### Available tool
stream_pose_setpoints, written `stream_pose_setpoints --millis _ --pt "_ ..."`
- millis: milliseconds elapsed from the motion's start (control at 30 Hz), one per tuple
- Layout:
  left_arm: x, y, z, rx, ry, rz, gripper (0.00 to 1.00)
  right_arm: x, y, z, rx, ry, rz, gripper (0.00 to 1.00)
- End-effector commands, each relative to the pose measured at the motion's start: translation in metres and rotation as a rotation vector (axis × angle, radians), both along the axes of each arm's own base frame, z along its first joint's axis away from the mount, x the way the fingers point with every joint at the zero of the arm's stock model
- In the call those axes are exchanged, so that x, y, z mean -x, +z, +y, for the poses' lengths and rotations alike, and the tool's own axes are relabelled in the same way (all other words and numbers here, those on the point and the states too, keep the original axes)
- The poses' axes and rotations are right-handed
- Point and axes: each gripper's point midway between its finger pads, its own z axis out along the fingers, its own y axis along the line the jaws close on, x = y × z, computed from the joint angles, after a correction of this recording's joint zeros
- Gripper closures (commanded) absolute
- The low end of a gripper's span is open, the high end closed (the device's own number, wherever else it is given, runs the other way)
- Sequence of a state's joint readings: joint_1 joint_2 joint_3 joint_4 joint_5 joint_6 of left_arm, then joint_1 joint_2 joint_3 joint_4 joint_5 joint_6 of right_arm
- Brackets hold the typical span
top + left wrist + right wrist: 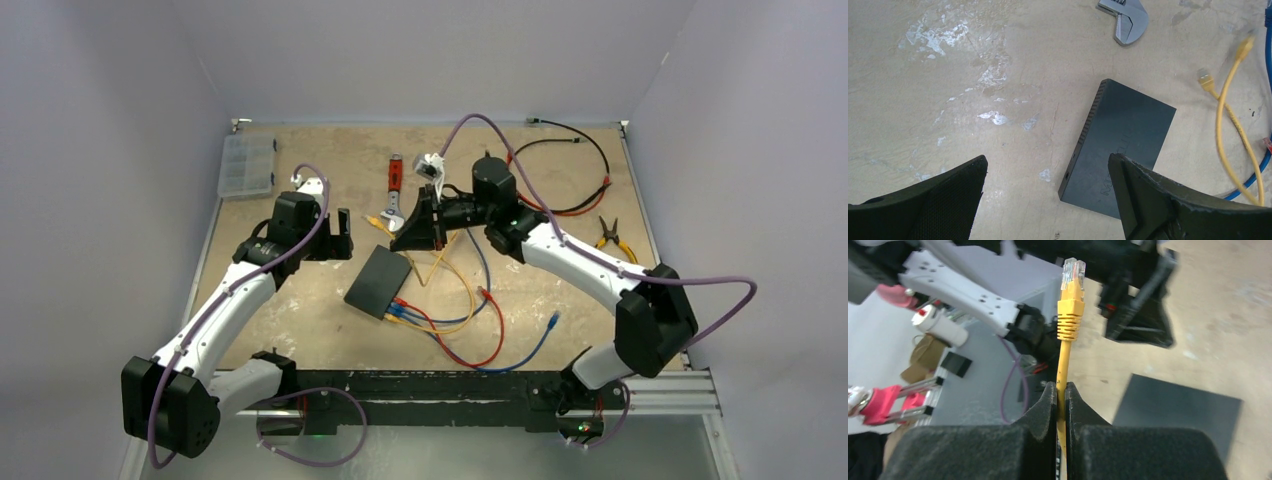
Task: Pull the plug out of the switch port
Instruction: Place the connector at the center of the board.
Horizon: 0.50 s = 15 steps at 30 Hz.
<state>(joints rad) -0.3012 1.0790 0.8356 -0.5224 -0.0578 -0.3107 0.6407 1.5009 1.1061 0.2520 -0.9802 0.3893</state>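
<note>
Plug [1071, 295] clear of switch [1123, 145] (yellow cable [1063, 375], held aloft).
Clamped just below boot in right fingers [1045, 407]; left fingers [938, 200] wide above worktop [973, 75].

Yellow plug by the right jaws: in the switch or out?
Out. The yellow plug stands bare above the shut right jaws, cable pinched; the switch lies apart below.

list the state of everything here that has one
right gripper: shut on the yellow cable
left gripper: open, empty
yellow cable: plug free of any port
switch: flat on the table, other cables at its port edge
wrench: lying flat, untouched
</note>
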Motion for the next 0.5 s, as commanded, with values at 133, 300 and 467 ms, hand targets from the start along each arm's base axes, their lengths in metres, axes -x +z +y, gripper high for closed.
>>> stream_pose_setpoints --millis 133,300,467 --pt "0.0 -0.002 0.001 -0.008 -0.01 0.0 0.08 0.062 0.117 -0.014 -0.28 0.241 -0.222 1.0" --pt "0.0 -0.002 0.001 -0.008 -0.01 0.0 0.08 0.082 0.152 -0.028 -0.336 0.271 -0.317 1.0" --pt "0.0 0.0 0.001 -0.006 -0.01 -0.006 0.08 0.07 0.173 -0.035 -0.34 0.136 -0.372 1.0"
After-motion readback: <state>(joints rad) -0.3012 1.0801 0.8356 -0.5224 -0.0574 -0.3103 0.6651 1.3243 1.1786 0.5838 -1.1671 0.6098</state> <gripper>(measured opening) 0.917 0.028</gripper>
